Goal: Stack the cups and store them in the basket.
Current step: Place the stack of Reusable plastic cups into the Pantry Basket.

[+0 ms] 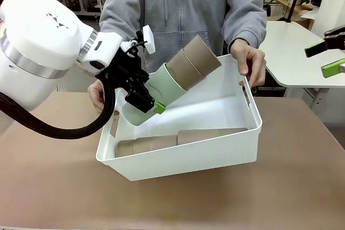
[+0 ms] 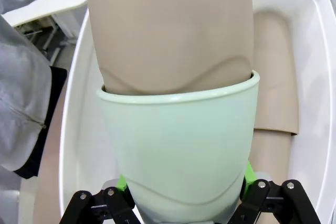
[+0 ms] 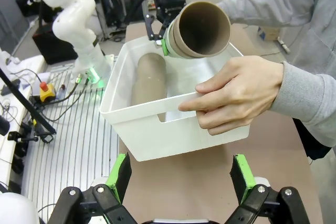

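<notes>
Stack of cups (image 1: 180, 76), mint cup outermost, is clamped by left gripper (image 1: 141, 99) above the basket (image 1: 215, 157), tilted. It should be lowered beside the lying stack (image 1: 178, 139) before release. Right gripper (image 3: 181, 174) is held open.

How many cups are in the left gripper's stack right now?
3: a mint green cup clamped by the left gripper, with two tan cups nested inside. More may be hidden within. Another tan stack lies in the basket.

Mint-and-tan cup stack (image 1: 175, 82) tilted over white basket (image 1: 237, 144), tan stack (image 1: 178, 138) lying inside
</notes>
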Motion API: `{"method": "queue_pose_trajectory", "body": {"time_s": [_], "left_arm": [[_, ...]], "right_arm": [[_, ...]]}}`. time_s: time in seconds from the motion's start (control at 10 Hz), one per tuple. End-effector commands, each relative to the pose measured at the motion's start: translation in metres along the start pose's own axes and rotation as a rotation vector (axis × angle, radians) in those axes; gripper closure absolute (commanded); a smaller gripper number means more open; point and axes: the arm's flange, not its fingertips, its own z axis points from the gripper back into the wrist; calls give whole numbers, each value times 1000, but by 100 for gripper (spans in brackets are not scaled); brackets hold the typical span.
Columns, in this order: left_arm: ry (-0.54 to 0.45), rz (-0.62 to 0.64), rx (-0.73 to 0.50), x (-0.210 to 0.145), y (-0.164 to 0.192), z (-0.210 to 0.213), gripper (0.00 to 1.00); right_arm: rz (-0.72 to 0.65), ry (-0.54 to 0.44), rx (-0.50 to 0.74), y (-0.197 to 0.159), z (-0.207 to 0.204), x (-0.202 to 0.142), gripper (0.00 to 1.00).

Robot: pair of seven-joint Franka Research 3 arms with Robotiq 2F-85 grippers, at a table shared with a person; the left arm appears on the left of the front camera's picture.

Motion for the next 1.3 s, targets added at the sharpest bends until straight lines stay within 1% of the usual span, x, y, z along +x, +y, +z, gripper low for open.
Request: {"method": "queue_pose_trajectory", "body": {"time_s": [0.0,0.4,0.6,1.0,1.1,1.2], "left_arm": [[31,9,2,3,5,-9,15],[95,-5,10,-4,17,-55,15],[151,-29,10,-5,24,-73,15],[254,-28,5,-6,34,-93,15],[258,-26,2,-5,35,-95,15],[264,-47,-6,-4,35,-94,0]], "right_arm": [[5,-20,2,-1,0,2,0],[5,-20,2,-1,0,2,0],[5,-20,2,-1,0,2,0],[5,-20,2,-1,0,2,0],[5,-20,2,-1,0,2,0],[5,-20,2,-1,0,2,0]]}}
